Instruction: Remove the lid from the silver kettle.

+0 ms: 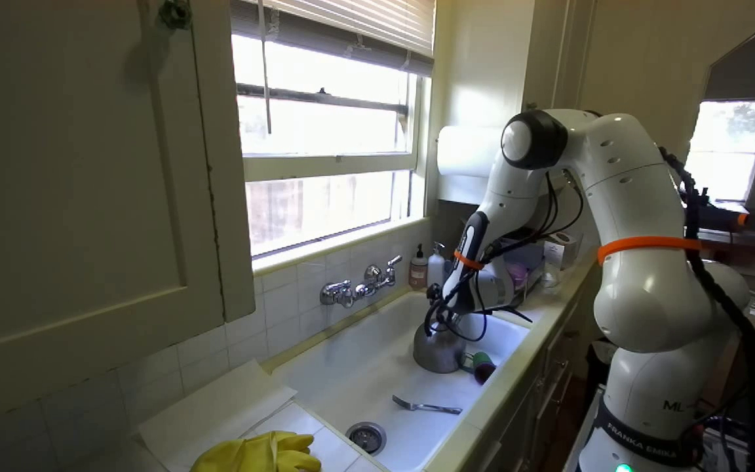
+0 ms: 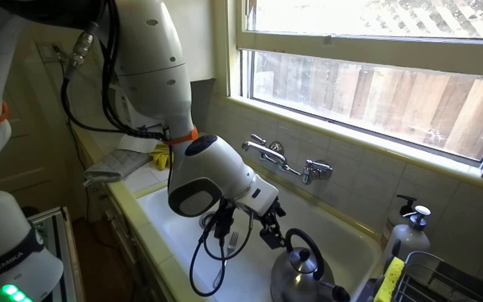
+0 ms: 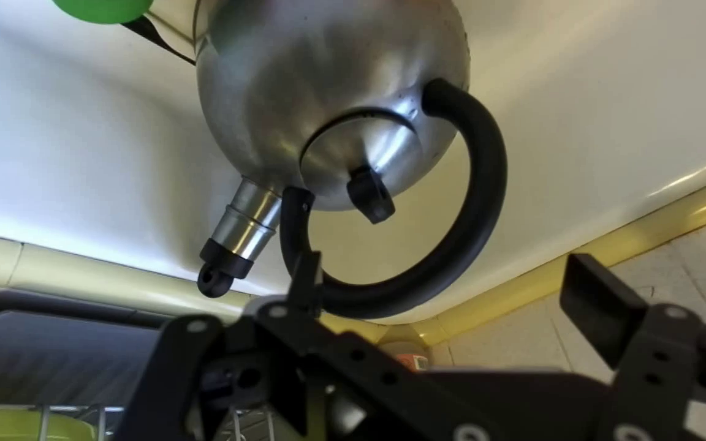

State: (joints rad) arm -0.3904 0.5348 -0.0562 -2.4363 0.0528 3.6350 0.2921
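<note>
The silver kettle [image 1: 438,354] stands upright in the sink and shows in both exterior views [image 2: 289,279]. In the wrist view its body [image 3: 322,79] fills the upper middle. The small round lid [image 3: 334,162] sits on the kettle's top and has a black knob [image 3: 370,195]. The lid also shows in an exterior view [image 2: 302,263]. The kettle's black arched handle [image 3: 491,165] loops over the lid. My gripper [image 3: 451,294] is open, with wide-apart fingers and nothing held between them. One finger appears close to the handle; I cannot tell if they touch. My gripper [image 2: 278,235] is beside the handle's top.
The white sink [image 1: 331,367] has a fork [image 1: 426,408] and a green cup [image 1: 481,360] in it. The chrome faucet [image 2: 283,159] juts from the tiled wall. Soap bottles [image 2: 407,235] and a dish rack [image 2: 430,268] stand beyond the kettle. Yellow gloves [image 1: 256,452] lie on the counter.
</note>
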